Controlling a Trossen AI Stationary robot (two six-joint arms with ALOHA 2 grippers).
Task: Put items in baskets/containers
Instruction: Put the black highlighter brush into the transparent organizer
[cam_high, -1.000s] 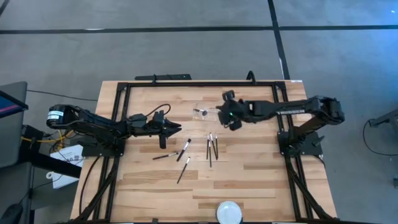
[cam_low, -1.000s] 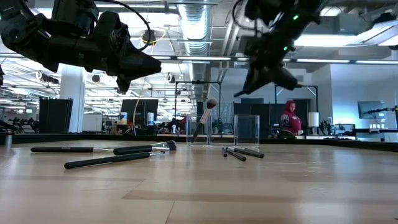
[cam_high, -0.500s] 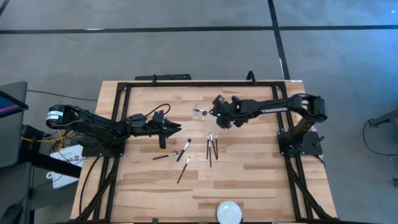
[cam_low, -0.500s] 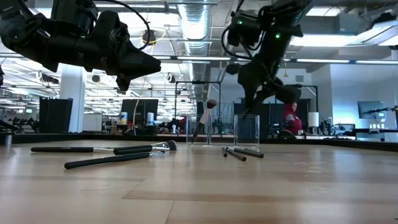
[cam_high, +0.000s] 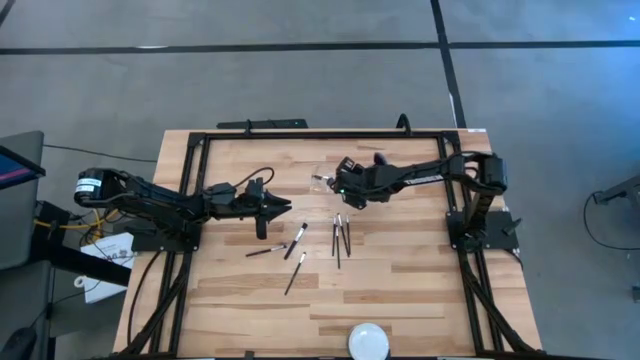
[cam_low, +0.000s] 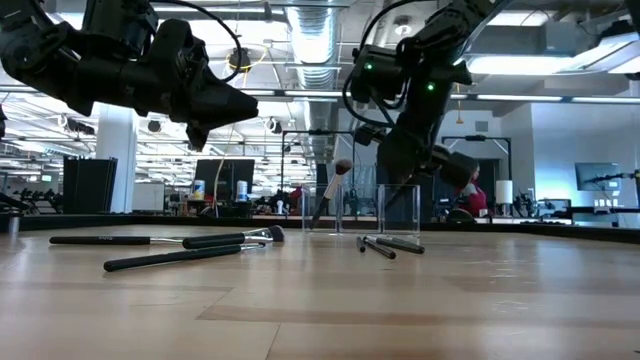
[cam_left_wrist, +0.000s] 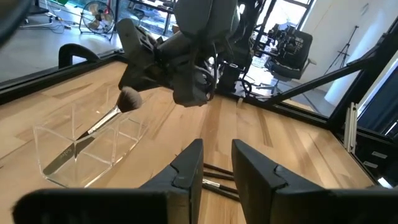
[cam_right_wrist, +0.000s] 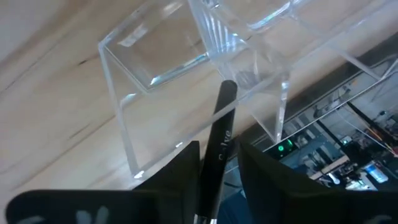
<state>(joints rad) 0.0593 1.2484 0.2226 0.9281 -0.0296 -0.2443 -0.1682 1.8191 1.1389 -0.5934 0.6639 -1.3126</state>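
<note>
Wooden table (cam_high: 400, 290), right claw (cam_right_wrist: 217, 152) pinching brush (cam_right_wrist: 219, 140) over clear container (cam_right_wrist: 186, 68), left claw (cam_left_wrist: 214, 165) spread.

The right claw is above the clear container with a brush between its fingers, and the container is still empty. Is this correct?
Not empty. In the left wrist view, the clear container already has one pale-tipped brush leaning inside. The right claw does hang above it with a dark-handled brush between its fingers.

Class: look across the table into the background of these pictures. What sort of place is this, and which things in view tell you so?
Probably a large open-plan lab or workshop. The low view shows bare ceiling ducts and rows of monitors, with a person at a desk beyond the wooden table. From above, the floor looks like plain concrete.
</note>
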